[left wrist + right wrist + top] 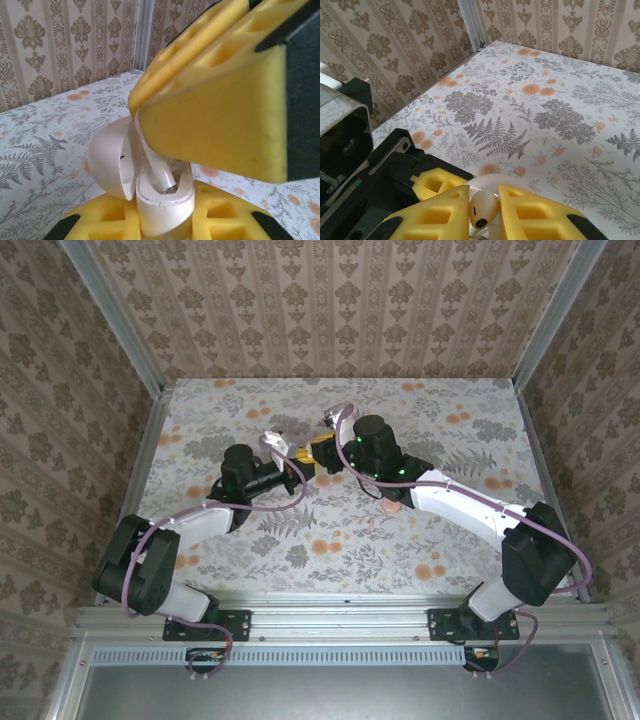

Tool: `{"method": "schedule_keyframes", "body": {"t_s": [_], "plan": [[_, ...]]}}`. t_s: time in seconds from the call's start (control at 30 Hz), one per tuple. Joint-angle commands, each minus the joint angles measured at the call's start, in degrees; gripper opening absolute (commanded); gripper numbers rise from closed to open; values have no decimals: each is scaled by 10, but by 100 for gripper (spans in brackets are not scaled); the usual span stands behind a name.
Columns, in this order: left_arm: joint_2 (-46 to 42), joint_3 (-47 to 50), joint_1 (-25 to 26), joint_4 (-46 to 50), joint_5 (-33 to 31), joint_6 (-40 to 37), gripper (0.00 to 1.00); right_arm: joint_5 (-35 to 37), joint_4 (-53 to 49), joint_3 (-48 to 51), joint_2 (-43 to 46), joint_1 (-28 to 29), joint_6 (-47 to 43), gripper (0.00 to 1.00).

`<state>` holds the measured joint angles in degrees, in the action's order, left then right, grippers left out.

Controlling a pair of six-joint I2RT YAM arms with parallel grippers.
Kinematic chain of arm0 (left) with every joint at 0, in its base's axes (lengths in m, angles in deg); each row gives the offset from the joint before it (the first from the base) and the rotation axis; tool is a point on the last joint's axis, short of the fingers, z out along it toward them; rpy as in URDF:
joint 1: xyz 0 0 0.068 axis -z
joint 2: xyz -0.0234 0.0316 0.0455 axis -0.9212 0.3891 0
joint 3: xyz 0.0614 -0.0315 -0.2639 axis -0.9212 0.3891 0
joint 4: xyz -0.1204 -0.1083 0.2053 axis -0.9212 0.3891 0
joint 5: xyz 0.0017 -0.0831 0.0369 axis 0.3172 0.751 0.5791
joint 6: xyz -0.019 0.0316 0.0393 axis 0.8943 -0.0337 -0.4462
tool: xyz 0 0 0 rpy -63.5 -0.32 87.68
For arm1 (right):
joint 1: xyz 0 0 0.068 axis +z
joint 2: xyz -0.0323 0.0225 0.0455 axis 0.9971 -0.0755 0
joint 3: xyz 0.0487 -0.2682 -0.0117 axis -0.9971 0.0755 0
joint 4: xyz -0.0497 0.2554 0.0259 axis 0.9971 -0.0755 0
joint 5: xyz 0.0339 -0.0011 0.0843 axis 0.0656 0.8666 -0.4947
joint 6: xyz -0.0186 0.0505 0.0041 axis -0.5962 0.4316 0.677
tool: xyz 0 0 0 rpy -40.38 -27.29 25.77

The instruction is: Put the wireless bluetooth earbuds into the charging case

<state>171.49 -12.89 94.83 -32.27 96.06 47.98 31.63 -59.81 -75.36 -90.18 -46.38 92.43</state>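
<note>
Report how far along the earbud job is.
Done: the charging case stands open, clamped in the left gripper. In hand: the right gripper pinches one earbud, stem down in the case's mouth, not yet seated. Remaining: seat it and release; whether the other earbud is in, I cannot tell.

The white charging case [165, 202] stands upright, lid open, with one white earbud [156, 167] stem-down in its opening.

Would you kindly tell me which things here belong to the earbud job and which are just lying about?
Part of the job:
earbud, gripped by the right claw
open case, gripped by the left claw

Just lying about:
pink disc on the table
</note>
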Motion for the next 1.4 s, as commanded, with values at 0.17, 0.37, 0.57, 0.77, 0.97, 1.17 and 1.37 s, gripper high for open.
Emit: {"method": "schedule_keyframes", "body": {"t_s": [0.17, 0.37, 0.57, 0.77, 0.97, 1.17, 1.37], "plan": [[-28, -5, -2, -22, -4, 12, 11, 30, -33, -21, 1, 7, -39, 19], [-36, -4, -5, -16, -6, 6, 11, 49, -49, -16, 17, 7, -59, 19], [-34, -4, -5, -8, -2, -2, 11, 53, -56, -17, 29, 7, -68, 19], [-43, -7, -4, 26, -1, -34, 11, 54, -66, -25, 33, 10, -78, 19], [-51, -8, -4, 46, -2, -52, 11, 63, -95, -42, 31, 18, -107, 19], [-53, -10, -4, 47, 0, -55, 11, 66, -121, -57, 21, 25, -130, 19], [-56, -10, -5, 48, 0, -56, 10, 67, -140, -63, 16, 30, -149, 19]]}}
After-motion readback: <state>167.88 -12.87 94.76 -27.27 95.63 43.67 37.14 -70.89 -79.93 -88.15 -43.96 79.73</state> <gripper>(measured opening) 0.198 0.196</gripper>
